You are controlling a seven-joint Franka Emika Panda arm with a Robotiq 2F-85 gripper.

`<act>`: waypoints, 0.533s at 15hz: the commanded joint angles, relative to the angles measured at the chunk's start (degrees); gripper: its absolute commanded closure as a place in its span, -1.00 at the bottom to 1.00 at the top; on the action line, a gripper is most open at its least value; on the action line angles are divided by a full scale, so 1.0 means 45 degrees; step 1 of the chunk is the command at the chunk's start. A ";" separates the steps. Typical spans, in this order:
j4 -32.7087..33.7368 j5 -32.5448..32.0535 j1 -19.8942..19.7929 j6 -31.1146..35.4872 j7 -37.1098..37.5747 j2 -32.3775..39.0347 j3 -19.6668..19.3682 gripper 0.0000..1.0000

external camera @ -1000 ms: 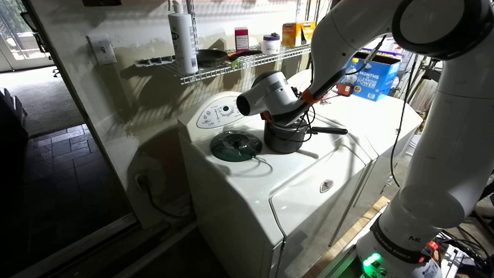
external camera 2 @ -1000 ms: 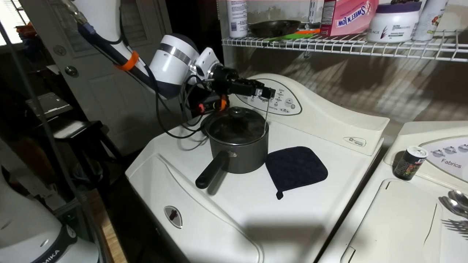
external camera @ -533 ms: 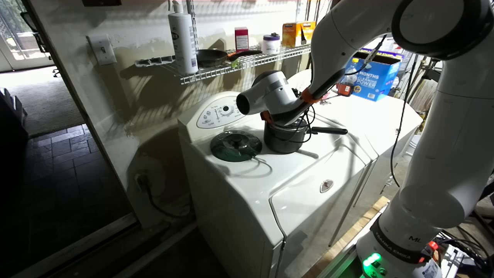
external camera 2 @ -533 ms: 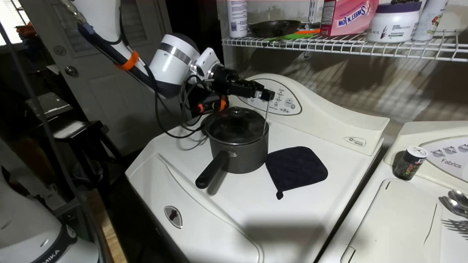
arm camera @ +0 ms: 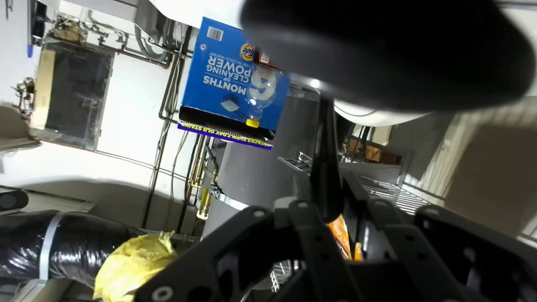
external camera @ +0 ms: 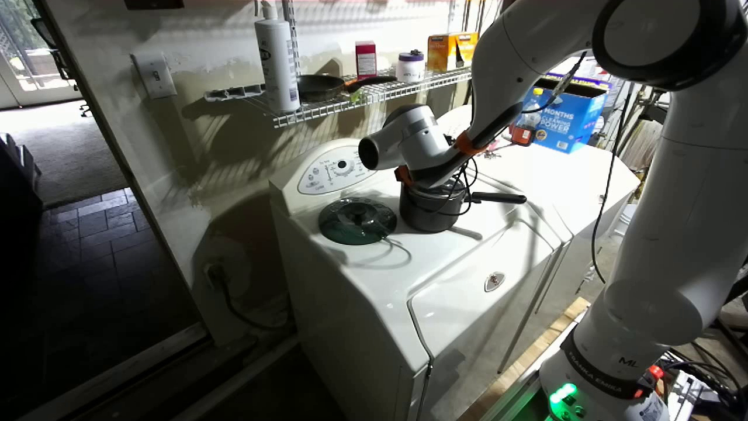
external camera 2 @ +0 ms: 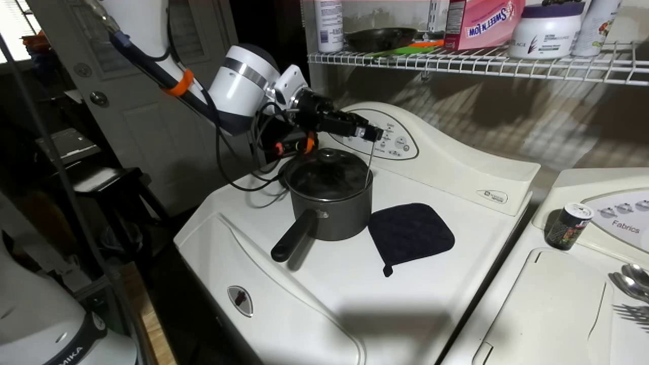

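My gripper [external camera 2: 376,133] points sideways above the far rim of a dark grey pot [external camera 2: 334,223]. In the wrist view its fingers [arm camera: 329,184] are closed around the black handle of a slim utensil [arm camera: 326,155]. In an exterior view the utensil [external camera 2: 371,158] hangs as a thin line down to the pot's rim; its lower end is hidden. A dark lid with a round knob [external camera 2: 328,156] shows at the pot's top. A blurred dark shape [arm camera: 390,54] is close to the wrist camera. A round dark lid [external camera: 357,222] lies on the dryer beside the pot [external camera: 429,216].
The pot's handle [external camera 2: 294,235] sticks out frontward. A dark pot holder [external camera 2: 413,235] lies beside the pot. A can [external camera 2: 569,226] and cutlery [external camera 2: 631,281] are on the neighbouring machine. A wire shelf [external camera 2: 481,66] with bottles and a pan is above. A blue box [external camera: 564,114] stands farther off.
The arm's wrist has risen very slightly and tipped, with the fingertips a touch lower than a second ago. The utensil stays at the fingertips; the pot has not moved.
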 commanded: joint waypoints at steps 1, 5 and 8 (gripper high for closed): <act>0.0469 0.0559 -0.0084 0.0189 -0.0555 0.0276 -0.0092 0.18; 0.0553 0.0694 -0.0096 0.0178 -0.0711 0.0295 -0.0118 -0.36; 0.0571 0.0694 -0.0092 0.0164 -0.0743 0.0280 -0.0119 -0.77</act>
